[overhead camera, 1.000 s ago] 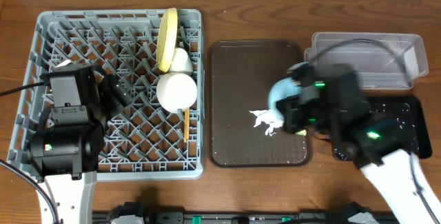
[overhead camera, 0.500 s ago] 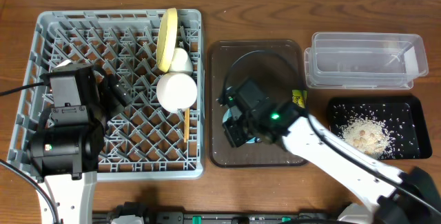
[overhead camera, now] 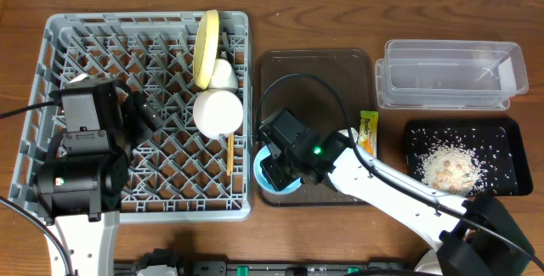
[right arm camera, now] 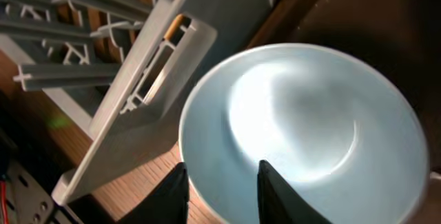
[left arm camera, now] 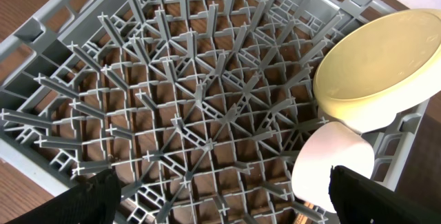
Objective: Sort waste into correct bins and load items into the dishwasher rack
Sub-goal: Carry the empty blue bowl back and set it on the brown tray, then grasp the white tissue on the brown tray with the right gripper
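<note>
My right gripper (overhead camera: 274, 164) is shut on the rim of the light blue bowl (overhead camera: 274, 183), over the front left corner of the brown serving tray beside the grey rack (overhead camera: 102, 55). In the right wrist view one finger (right arm camera: 176, 196) sits outside the bowl (right arm camera: 310, 127) and one inside. The yellow plate (overhead camera: 206, 48), white cup (overhead camera: 224, 74), whitish bowl (overhead camera: 218, 111) and chopsticks (overhead camera: 229, 153) are in the rack. My left gripper (overhead camera: 140, 110) is open and empty over the rack's pegs (left arm camera: 172, 100). The snack wrapper (overhead camera: 368, 132) lies on the brown tray's right edge. The napkin is not in sight.
The brown serving tray (overhead camera: 319, 81) lies right of the rack. The clear tub (overhead camera: 450, 74) stands at the back right. The black tray (overhead camera: 501, 140) in front of it holds rice crumbs (overhead camera: 450, 167). My right arm crosses the table's front right.
My right gripper has carried the light blue bowl left from over the right part of the brown tray to the rack's near right edge. Rice crumbs now show in the black tray. The left arm has not moved.
</note>
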